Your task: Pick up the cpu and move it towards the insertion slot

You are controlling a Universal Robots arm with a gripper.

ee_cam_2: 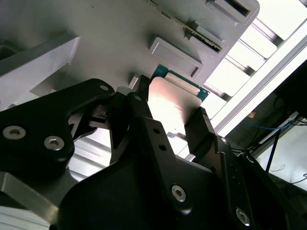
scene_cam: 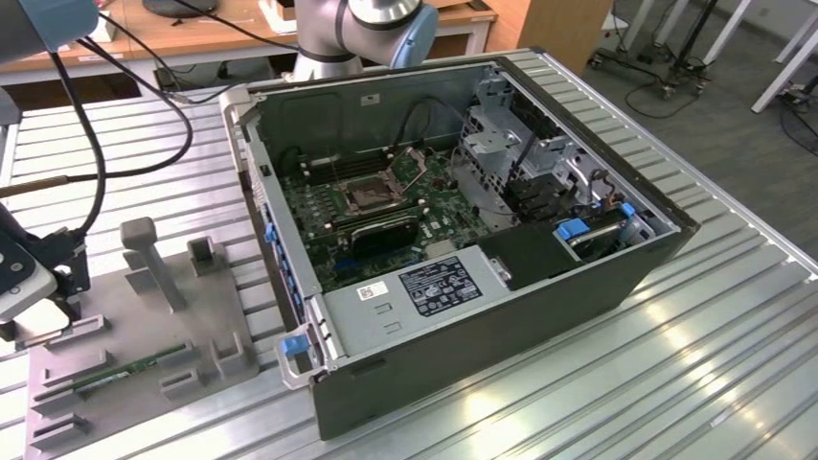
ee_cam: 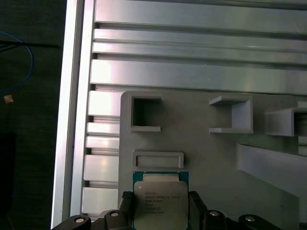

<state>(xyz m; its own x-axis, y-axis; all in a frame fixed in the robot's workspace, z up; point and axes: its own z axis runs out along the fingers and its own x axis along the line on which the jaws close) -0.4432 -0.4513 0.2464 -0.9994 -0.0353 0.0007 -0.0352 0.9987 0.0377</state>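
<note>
Gripper point(ee_cam: 160, 213) clamped on cpu point(ee_cam: 159, 196) at fixture point(ee_cam: 192, 143) edge.
Fingers point(ee_cam_2: 204, 127) stood against two opposite thin rims of the cpu, which sat just beside a shallow pocket point(ee_cam: 157, 159) near the fixture's corner. Judged risk: so narrow a hold could let it tilt or slip, or clip the case point(scene_cam: 511, 326) wall. Both wrist views gave the grip itself. The exterior view gave the slot point(scene_cam: 364, 195), inside the case, well apart from the fixture.

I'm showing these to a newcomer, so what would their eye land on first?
The open computer case dominates the exterior view, its insertion slot shining on the green board. In both wrist views, the black hand is closed on the silvery cpu at the grey fixture.
</note>
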